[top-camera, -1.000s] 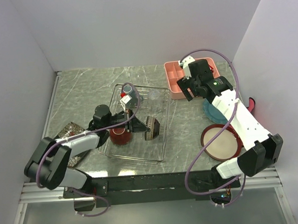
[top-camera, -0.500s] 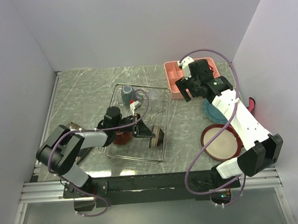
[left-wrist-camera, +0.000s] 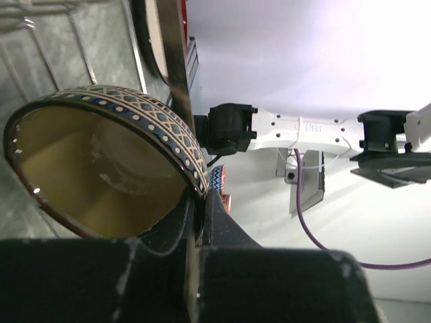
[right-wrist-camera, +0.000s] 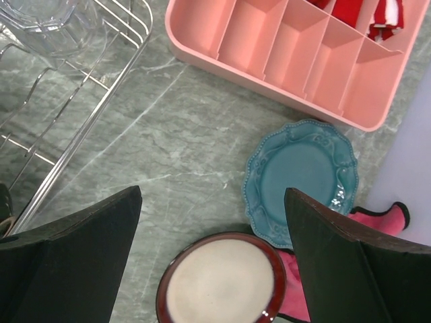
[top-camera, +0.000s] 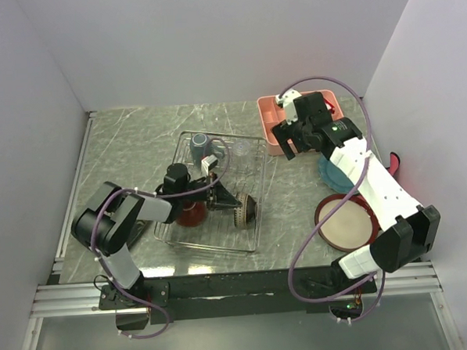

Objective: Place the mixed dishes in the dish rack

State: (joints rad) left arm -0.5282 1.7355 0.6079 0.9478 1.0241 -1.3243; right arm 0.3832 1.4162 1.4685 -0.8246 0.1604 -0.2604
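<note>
My left gripper (top-camera: pixel 234 209) is shut on the rim of the small dark patterned bowl (top-camera: pixel 245 210), held on edge inside the wire dish rack (top-camera: pixel 258 191). In the left wrist view the bowl (left-wrist-camera: pixel 101 168) fills the left side and my gripper (left-wrist-camera: pixel 199 205) pinches its rim. The red bowl (top-camera: pixel 191 216), grey-blue mug (top-camera: pixel 200 141) and clear glass (top-camera: pixel 240 149) stand in the rack. My right gripper (top-camera: pixel 289 138) is open and empty, high above the table. Below it lie the teal scalloped plate (right-wrist-camera: pixel 301 176) and red-rimmed cream plate (right-wrist-camera: pixel 222 282). The black floral plate is hidden by my left arm.
A pink compartment tray (right-wrist-camera: pixel 289 54) with small red blocks stands at the back right. A pink-red cloth (right-wrist-camera: pixel 394 225) lies under the plates near the right wall. The rack's corner (right-wrist-camera: pixel 87 101) and the glass (right-wrist-camera: pixel 47 20) show at the right wrist view's left.
My left gripper has carried the patterned bowl down and toward the rack's near right side, and its elbow has swung back. The right gripper has shifted slightly left.
</note>
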